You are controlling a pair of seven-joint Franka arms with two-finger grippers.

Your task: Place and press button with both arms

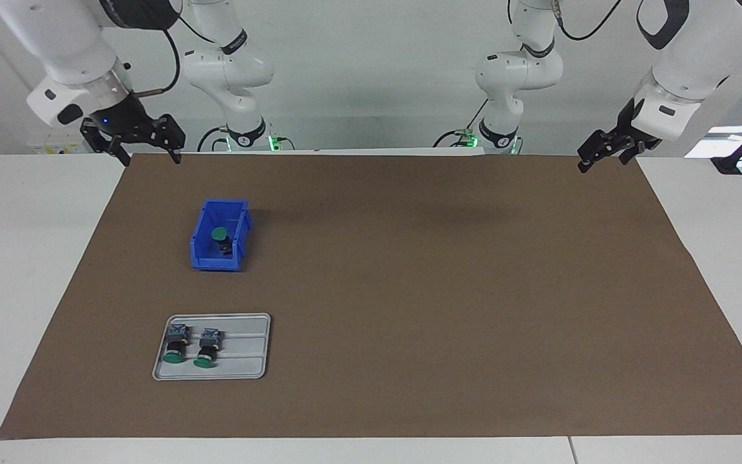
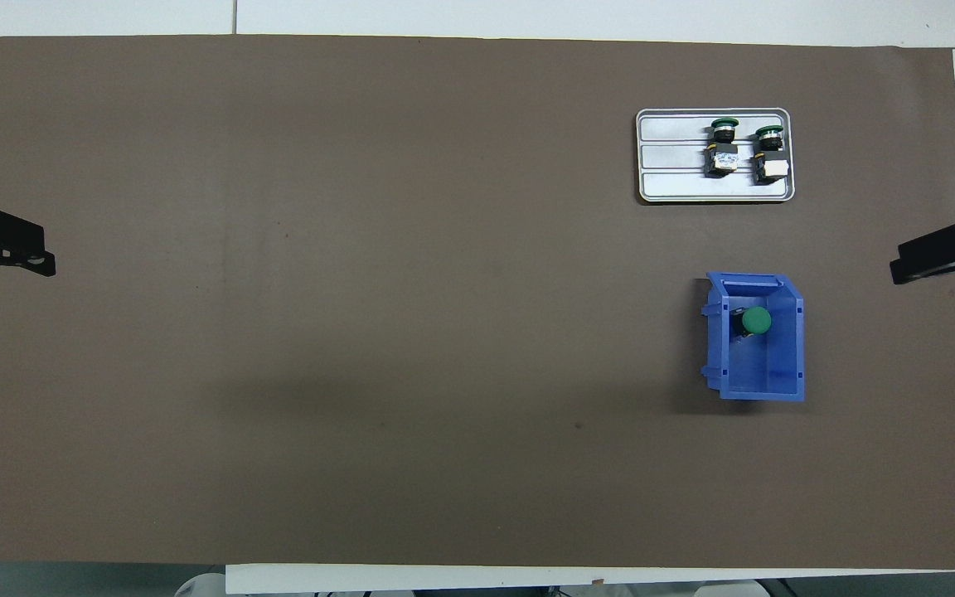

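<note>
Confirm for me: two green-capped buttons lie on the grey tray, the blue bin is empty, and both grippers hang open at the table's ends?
Not quite. The blue bin is not empty: a third green-capped button sits in it, as the overhead view shows. The rest holds: two buttons on the grey tray, left gripper and right gripper open.

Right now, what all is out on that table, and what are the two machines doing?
Mat: one, brown, covers most of the white table.
Bin: one, blue, on the mat toward the right arm's end.
Button in the bin: one, green cap facing up.
Tray: one, grey, on the mat, farther from the robots than the bin.
Buttons on the tray: two, green caps, black barrels, lying side by side with caps pointing away from the robots.
Left gripper: one, black, open, waiting in the air over the mat's edge at the left arm's end.
Right gripper: one, black, open, moving in the air over the mat's edge at the right arm's end.
</note>
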